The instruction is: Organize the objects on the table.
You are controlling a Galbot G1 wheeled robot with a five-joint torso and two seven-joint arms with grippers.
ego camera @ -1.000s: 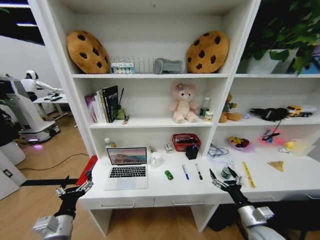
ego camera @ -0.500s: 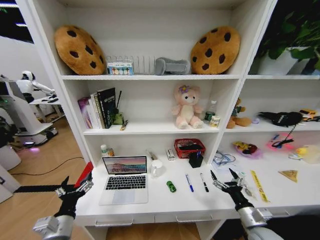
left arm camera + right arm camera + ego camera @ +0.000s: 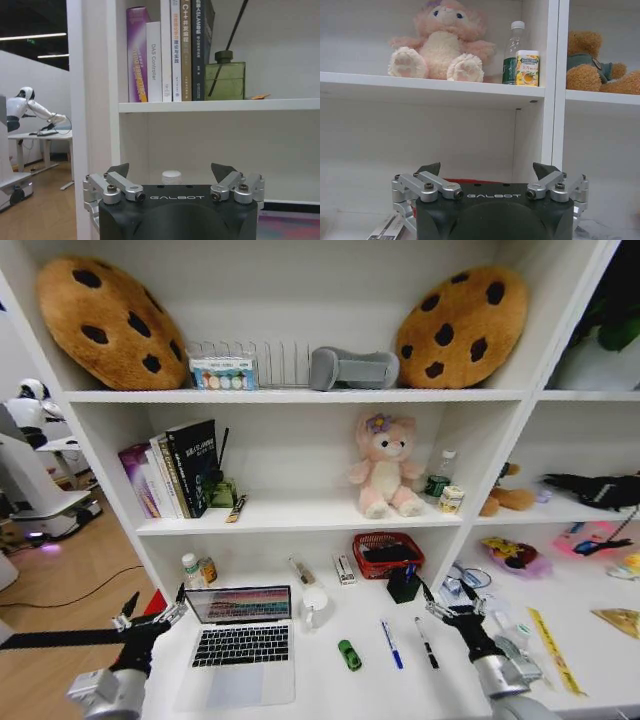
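On the white table point(image 3: 330, 695) an open silver laptop point(image 3: 240, 645) stands at the left. To its right lie a tiny green toy car point(image 3: 348, 654), a blue pen point(image 3: 391, 644) and a black pen point(image 3: 426, 643). A yellow ruler point(image 3: 553, 651) lies farther right, and a small can point(image 3: 518, 632) sits beside my right wrist. My left gripper point(image 3: 155, 608) hovers open at the table's left end, beside the laptop. My right gripper point(image 3: 447, 598) is open above the table, just right of the black pen. Both wrist views face the shelves, with the left gripper point(image 3: 171, 170) and the right gripper point(image 3: 487, 167) holding nothing.
At the back of the table stand a red basket point(image 3: 387, 552), a black pen holder point(image 3: 403, 585), a white mug point(image 3: 314, 602) and small bottles point(image 3: 193, 570). The shelves above hold books point(image 3: 170, 470), a pink plush toy point(image 3: 385, 465) and cookie cushions point(image 3: 460, 325). Another robot point(image 3: 30, 415) stands far left.
The whole head view has shifted: the camera has come closer to the desk and shelves. Both grippers keep the same open pose relative to me.
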